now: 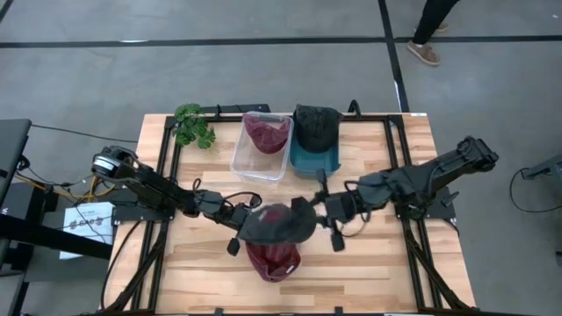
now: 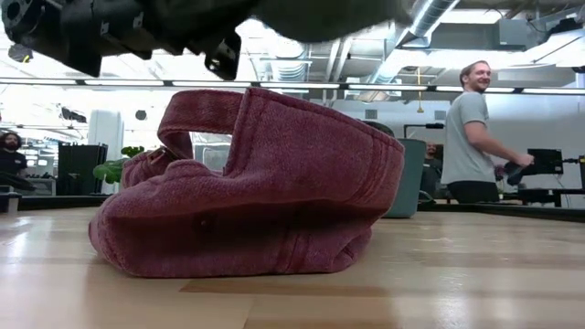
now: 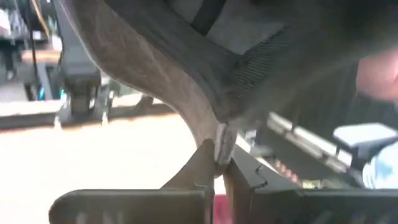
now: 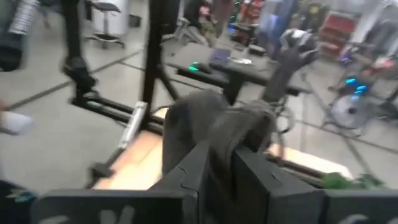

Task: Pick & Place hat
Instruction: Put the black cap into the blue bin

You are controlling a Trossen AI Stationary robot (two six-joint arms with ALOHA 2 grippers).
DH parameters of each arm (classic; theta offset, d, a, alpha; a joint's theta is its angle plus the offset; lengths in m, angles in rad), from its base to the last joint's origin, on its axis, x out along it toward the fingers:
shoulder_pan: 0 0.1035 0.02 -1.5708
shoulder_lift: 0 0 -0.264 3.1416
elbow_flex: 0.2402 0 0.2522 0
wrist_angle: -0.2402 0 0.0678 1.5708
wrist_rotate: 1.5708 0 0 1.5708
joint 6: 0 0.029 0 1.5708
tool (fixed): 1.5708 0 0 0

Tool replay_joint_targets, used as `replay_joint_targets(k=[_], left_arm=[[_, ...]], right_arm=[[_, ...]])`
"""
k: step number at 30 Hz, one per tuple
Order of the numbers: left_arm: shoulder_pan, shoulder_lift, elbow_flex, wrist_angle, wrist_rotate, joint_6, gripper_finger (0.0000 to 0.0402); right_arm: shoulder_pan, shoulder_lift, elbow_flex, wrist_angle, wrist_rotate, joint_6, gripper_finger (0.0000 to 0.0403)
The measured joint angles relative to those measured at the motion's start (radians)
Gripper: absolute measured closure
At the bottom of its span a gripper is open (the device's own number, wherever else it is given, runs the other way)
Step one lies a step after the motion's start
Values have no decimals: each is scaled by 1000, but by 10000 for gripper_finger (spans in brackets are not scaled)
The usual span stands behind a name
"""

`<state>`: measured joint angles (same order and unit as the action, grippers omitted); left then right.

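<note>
A dark grey cap (image 1: 279, 223) hangs in the air between my two grippers, above a maroon cap (image 1: 273, 260) that rests on the table by its underside (image 2: 247, 260). My left gripper (image 1: 241, 224) is shut on the grey cap's left edge; my right gripper (image 1: 318, 212) is shut on its right edge. In the low view the grey cap (image 2: 320, 14) shows only at the top, clear of the maroon cap. My left gripper pinches the grey cap's edge (image 3: 221, 140) between its two fingers, coming level from the table's left. The cap is lifted clear and spreads away beyond the fingertips. My right gripper pinches a bunched fold of the grey cap's fabric (image 4: 221, 134) between its fingers, coming level from the table's right. The cap is held off the table.
At the far edge stand a clear bin (image 1: 261, 156) with a maroon cap (image 1: 267, 133) in it, a teal bin (image 1: 314, 160) with a dark cap (image 1: 315, 125) on it, and a green plant (image 1: 193, 125). A person (image 2: 471, 137) stands beyond the table.
</note>
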<state>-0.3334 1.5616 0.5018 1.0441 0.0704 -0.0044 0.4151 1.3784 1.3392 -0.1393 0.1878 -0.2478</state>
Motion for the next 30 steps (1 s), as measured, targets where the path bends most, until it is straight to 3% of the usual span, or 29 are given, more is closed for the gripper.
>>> replay_joint_targets(k=[7,10,13,19,26,30], left_arm=[[-7,-108,-1,-279,-7,24,390],[-11,-122,-1,-346,1,29,390],[-22,-122,-1,-351,-4,59,390],[-25,-122,0,-316,-4,71,389],[-26,-122,0,-306,-26,64,390],[-52,-122,6,-298,-9,71,390]], right_arm=[[121,-57,1,-37,-4,83,340],[173,-68,1,-29,72,83,340],[219,-46,2,-47,222,92,342],[238,116,1,-30,133,126,396],[230,313,0,122,133,95,402],[197,321,0,78,310,56,402]])
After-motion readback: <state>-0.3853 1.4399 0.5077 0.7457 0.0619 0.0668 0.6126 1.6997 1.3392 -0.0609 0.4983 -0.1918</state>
